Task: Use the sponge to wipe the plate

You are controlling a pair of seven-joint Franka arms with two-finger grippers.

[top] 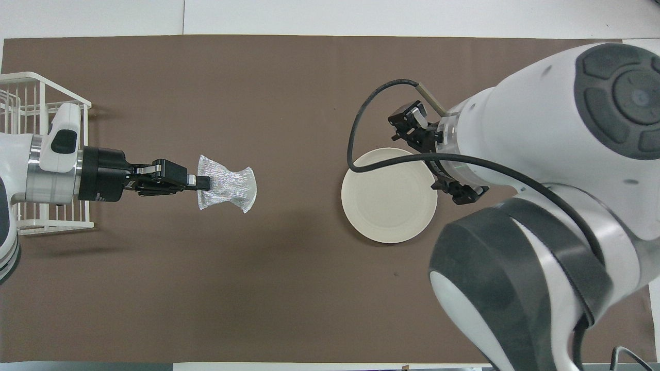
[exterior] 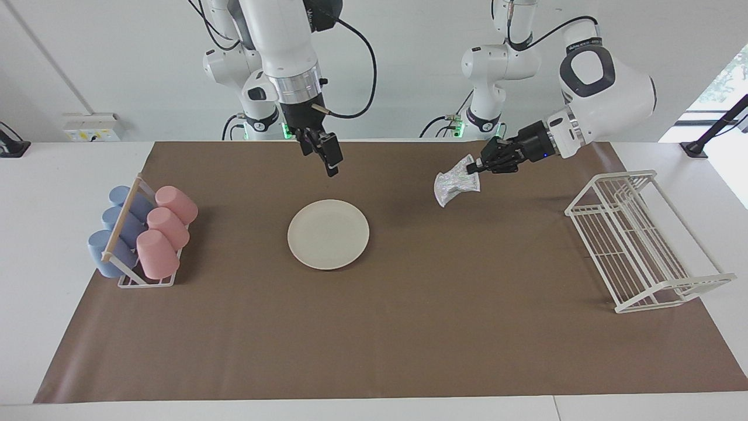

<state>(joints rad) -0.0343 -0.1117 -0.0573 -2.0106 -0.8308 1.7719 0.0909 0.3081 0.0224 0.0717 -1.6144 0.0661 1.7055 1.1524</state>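
Note:
The cream-white plate [exterior: 328, 234] [top: 389, 198] lies flat on the brown mat near the middle of the table. The crinkled silvery sponge [exterior: 455, 185] [top: 227, 181] hangs in the air over bare mat, toward the left arm's end of the table from the plate. My left gripper [exterior: 474, 167] [top: 202, 181] is shut on one edge of it, reaching in sideways. High over the mat, by the plate's rim, my right gripper [exterior: 321, 153] [top: 437, 153] stands open and holds nothing.
A rack of pink and blue cups [exterior: 143, 237] [top: 598, 178] lying on their sides stands at the right arm's end of the mat. A white wire dish rack [exterior: 637, 240] [top: 31, 129] stands at the left arm's end.

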